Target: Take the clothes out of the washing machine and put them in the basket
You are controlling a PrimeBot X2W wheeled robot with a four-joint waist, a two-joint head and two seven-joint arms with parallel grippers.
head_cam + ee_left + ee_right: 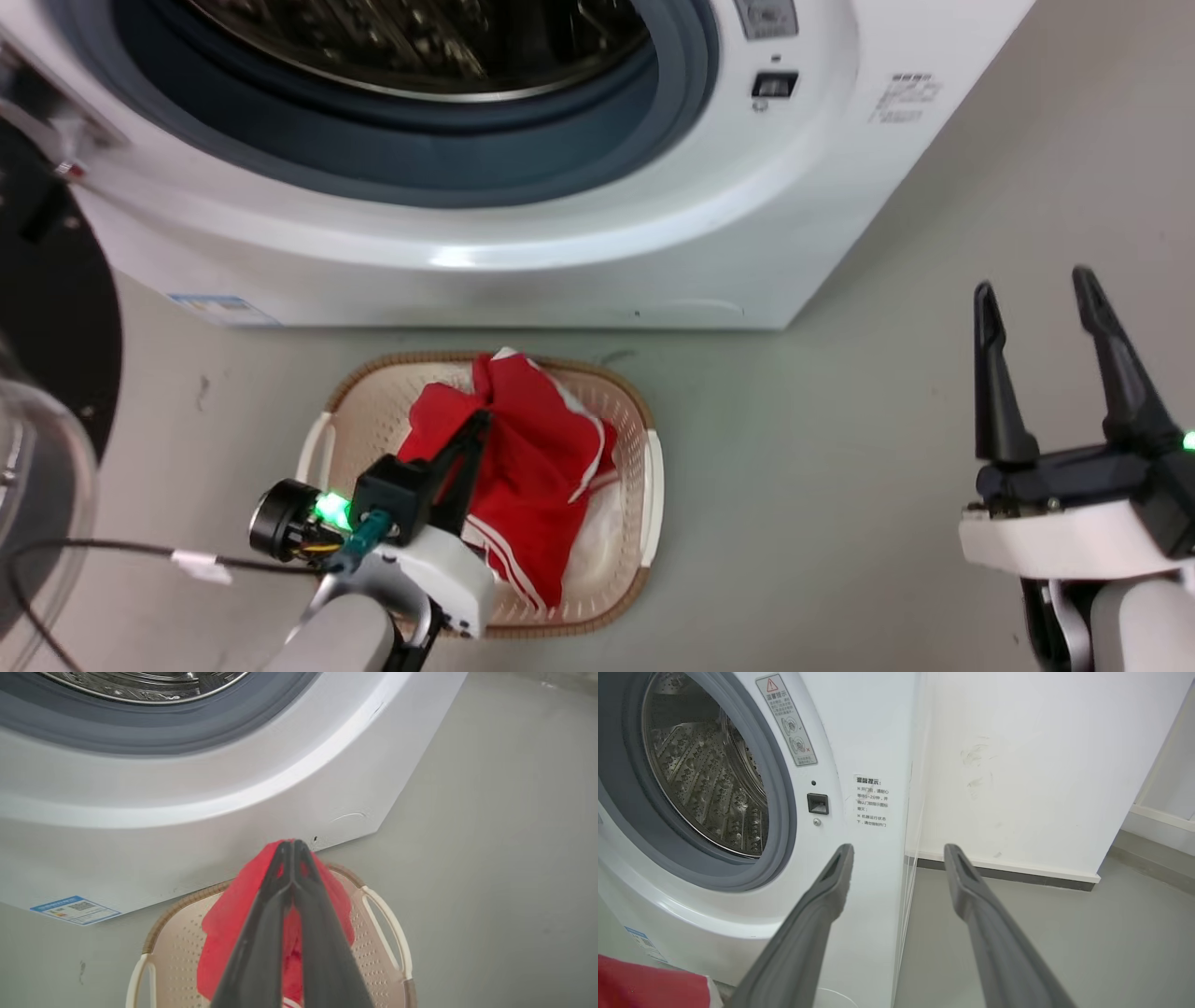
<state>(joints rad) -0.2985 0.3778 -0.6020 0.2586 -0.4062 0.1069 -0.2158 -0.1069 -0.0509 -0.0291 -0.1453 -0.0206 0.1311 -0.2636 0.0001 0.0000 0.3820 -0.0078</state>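
Clothes (537,448) lie in a red heap inside the basket (373,420), filling its middle and right side. One fold rises toward the far rim, the rim nearest the washing machine (597,215). The basket stands on the floor (840,467), just in front of the machine's bottom front edge.

The left claw (481,425) is pinched tight on that raised fold, fingers pressed together above the basket's middle. This looks to me like the drop. It would go best if the claw sinks until the cloth sags well inside the rim, parts its fingers fully, then lifts straight up. That way no striped hem catches and trails over the edge.

The left forearm comes in over the basket's near left corner, fingers slanting forward toward the machine. The right claw (1032,285) hangs wide and empty over bare floor, well to the basket's right, fingers aimed at the machine's right front corner. What I can see of the drum (420,37) shows no red.
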